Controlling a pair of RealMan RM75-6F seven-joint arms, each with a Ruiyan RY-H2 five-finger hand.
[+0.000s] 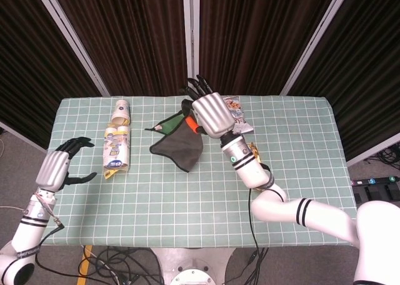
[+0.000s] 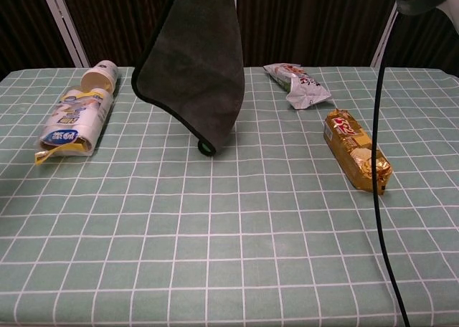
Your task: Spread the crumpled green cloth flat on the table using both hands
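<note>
The cloth (image 1: 178, 144) hangs in the air over the table's middle, its grey back outward and a green edge at the top. My right hand (image 1: 209, 113) holds it by its upper corner, high above the table. In the chest view the cloth (image 2: 197, 62) dangles from the top edge of the frame, its lowest tip near the tabletop, and the hand itself is out of that frame. My left hand (image 1: 53, 170) hovers over the table's left part, fingers apart and holding nothing.
A paper cup (image 1: 120, 112) and a white-and-yellow package (image 1: 116, 147) lie at the left of the checked table (image 1: 187, 204). A gold snack bar (image 2: 356, 149) and a silver snack bag (image 2: 297, 84) lie to the right. The cable of the right arm (image 2: 380, 198) hangs down there.
</note>
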